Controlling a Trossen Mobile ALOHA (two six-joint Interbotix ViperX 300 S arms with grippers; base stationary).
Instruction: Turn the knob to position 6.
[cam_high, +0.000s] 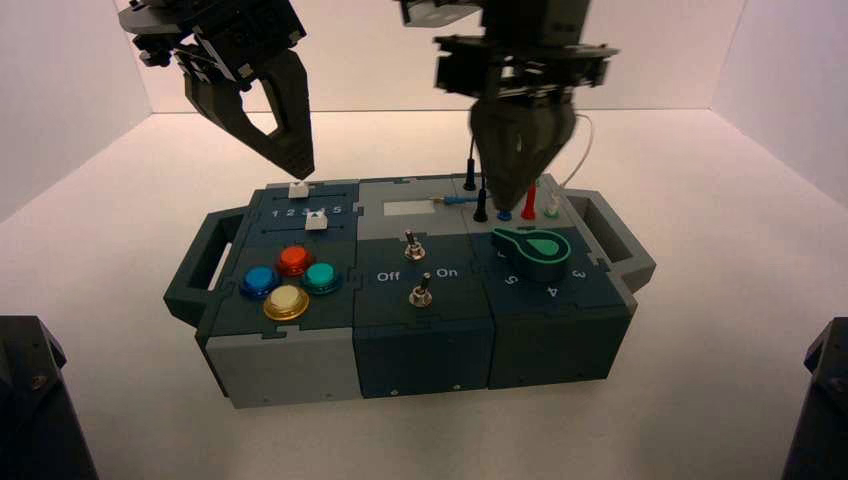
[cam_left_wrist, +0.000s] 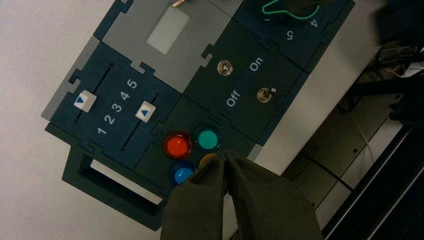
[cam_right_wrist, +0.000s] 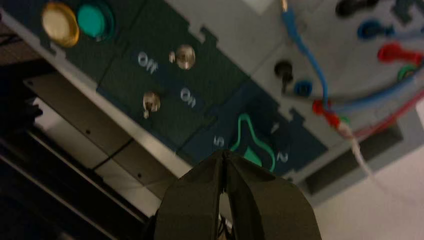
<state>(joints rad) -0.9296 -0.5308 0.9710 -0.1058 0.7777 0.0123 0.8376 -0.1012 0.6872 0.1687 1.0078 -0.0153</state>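
The right hand, its fingers together, hovers over the box's right part. Just below it, toward the box's near side, sits the dark green knob. The left hand, also closed, waits above the white sliders, well apart from the right hand.

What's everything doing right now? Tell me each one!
Left gripper: shut, above the box's left side
Right gripper: shut, above the knob
Green knob: not pointing at 5; exact number unclear
Back slider: near 2
Front slider: near 4
Back switch: Off
Front switch: On
Red button: can't tell if pressed
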